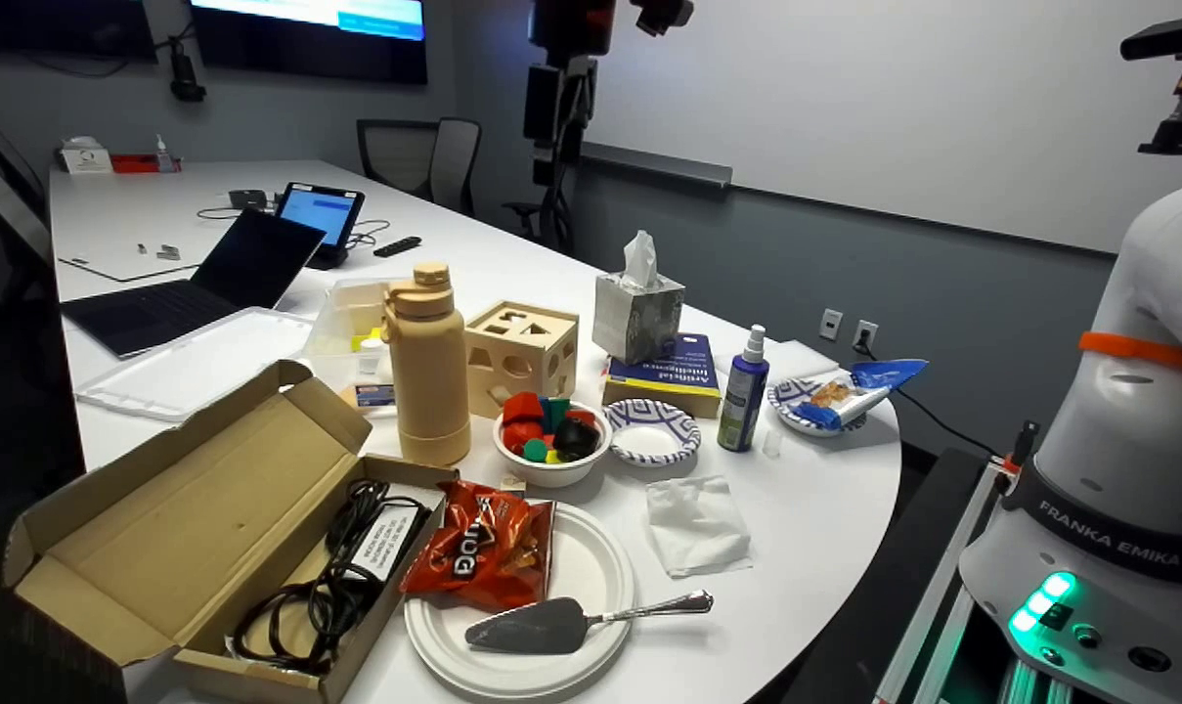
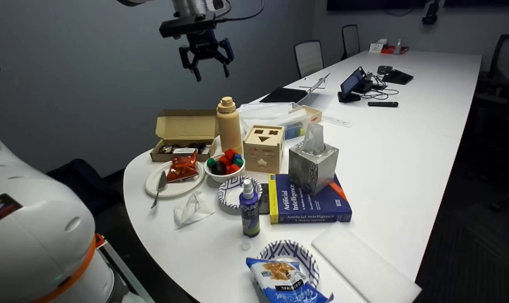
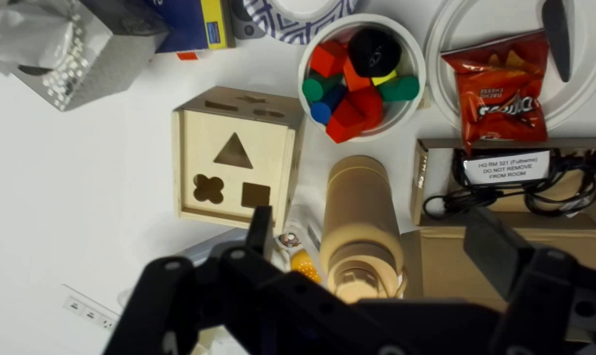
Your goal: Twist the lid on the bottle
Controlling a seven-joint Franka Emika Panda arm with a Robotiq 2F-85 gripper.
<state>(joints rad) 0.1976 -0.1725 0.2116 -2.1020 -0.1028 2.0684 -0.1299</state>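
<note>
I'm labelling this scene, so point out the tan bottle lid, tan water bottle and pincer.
Tan bottle lid (image 1: pixel 432 275): in an exterior view, side wall.
Tan water bottle (image 3: pixel 360 212): wrist view, mid-body.
Pincer (image 2: pixel 212 77): in an exterior view, midway between its fingertips.

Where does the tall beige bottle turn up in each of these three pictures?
In an exterior view: the beige bottle, left of centre, at mid-height.
In an exterior view: the beige bottle, just left of centre, mostly above the middle.
In the wrist view: the beige bottle, right of centre, mostly in the lower half.
Shared landmark: the white bowl of coloured blocks nearby.
</note>
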